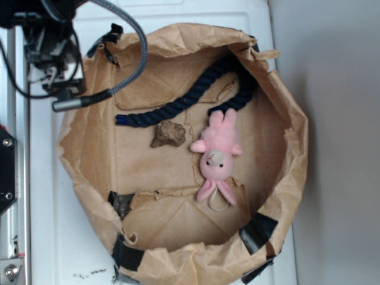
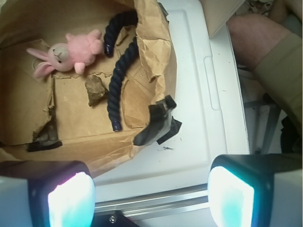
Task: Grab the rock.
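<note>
Inside the paper nest, the rock [image 2: 95,90] lies well beyond the spread, empty claw [image 2: 151,198].

We take this for a robotics lab bench, since we see a white work surface [image 1: 178,12] edged by a bolted aluminium rail [image 1: 15,237], loose black cabling [image 1: 127,53], and a taped-up brown paper enclosure [image 1: 285,178] serving as a makeshift pen.
</note>
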Robot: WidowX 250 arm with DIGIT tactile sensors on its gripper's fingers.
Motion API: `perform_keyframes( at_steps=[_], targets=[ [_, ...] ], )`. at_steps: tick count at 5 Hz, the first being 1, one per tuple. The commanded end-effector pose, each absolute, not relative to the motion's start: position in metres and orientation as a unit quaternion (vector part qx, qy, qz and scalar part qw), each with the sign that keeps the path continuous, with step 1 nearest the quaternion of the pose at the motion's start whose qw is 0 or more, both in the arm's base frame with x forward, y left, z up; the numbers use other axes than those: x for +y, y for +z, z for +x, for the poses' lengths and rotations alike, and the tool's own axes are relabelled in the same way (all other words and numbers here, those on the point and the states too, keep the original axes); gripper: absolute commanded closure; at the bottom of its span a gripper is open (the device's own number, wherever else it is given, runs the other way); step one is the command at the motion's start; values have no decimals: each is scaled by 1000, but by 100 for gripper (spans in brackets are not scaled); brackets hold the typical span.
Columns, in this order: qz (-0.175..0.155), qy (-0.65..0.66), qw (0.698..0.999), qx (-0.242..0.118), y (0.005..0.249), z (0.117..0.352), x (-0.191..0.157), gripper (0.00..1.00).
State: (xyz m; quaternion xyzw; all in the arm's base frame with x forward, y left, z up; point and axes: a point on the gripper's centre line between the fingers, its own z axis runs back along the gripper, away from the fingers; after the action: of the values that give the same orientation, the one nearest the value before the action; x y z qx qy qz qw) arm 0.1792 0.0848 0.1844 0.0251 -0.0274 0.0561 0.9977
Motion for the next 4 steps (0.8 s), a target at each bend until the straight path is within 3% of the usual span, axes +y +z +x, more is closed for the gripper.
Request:
perform_keyframes(
  at_steps=[1, 2, 3, 4],
  targets=[
    [43, 73, 996, -38, 191, 173, 73, 0],
    [53, 65, 996, -23, 182, 179, 52, 0],
    [62, 46, 997, -10, 174, 204, 38, 0],
    [51, 47, 998, 0, 173, 213, 29, 0]
  ],
)
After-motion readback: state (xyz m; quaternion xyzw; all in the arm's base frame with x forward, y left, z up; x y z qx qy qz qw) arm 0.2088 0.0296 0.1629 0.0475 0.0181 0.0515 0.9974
